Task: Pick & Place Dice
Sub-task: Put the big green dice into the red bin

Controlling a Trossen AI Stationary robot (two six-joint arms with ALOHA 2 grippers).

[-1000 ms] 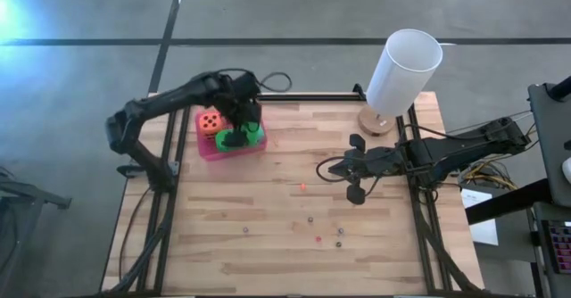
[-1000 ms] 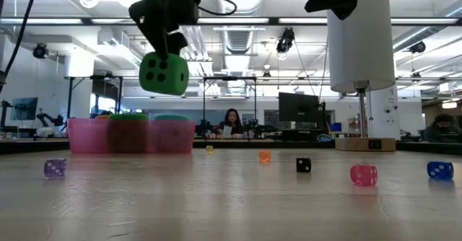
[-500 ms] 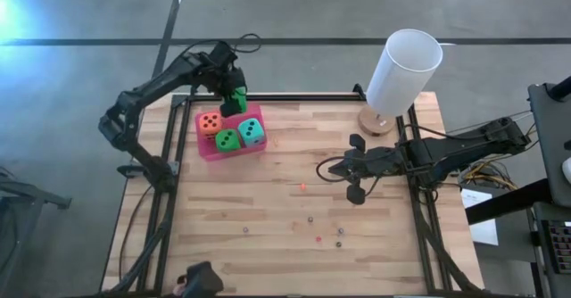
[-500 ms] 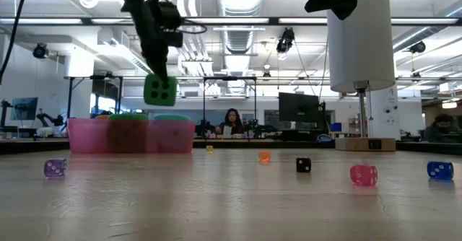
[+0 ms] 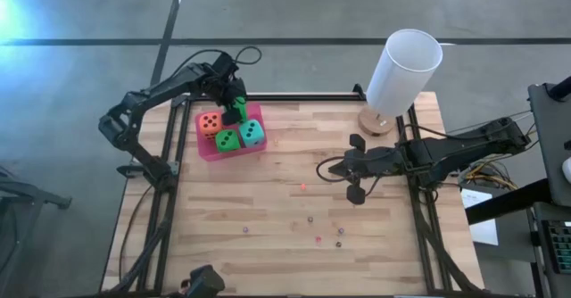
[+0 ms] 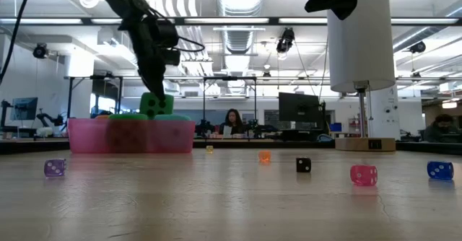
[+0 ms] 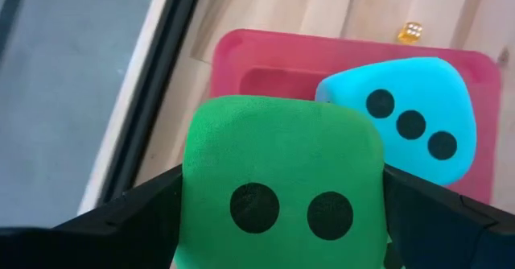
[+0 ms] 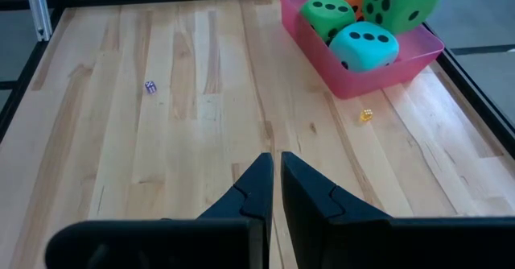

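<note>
Left end effector (image 5: 235, 111) clamps green die (image 7: 282, 180), poised over pink tray (image 5: 214, 150).

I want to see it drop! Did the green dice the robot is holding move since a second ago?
Yes. In the low view the green dice has come down from high above the pink tray to just over its rim, held in the left hand.

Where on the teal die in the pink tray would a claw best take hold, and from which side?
Probably from straight above, pinching two opposite side faces of the teal die. It sits in the pink tray with its upper face free. A green die crowds one side and the tray wall stands close, so a level approach looks blocked. It looks soft, so a light squeeze should do.
</note>
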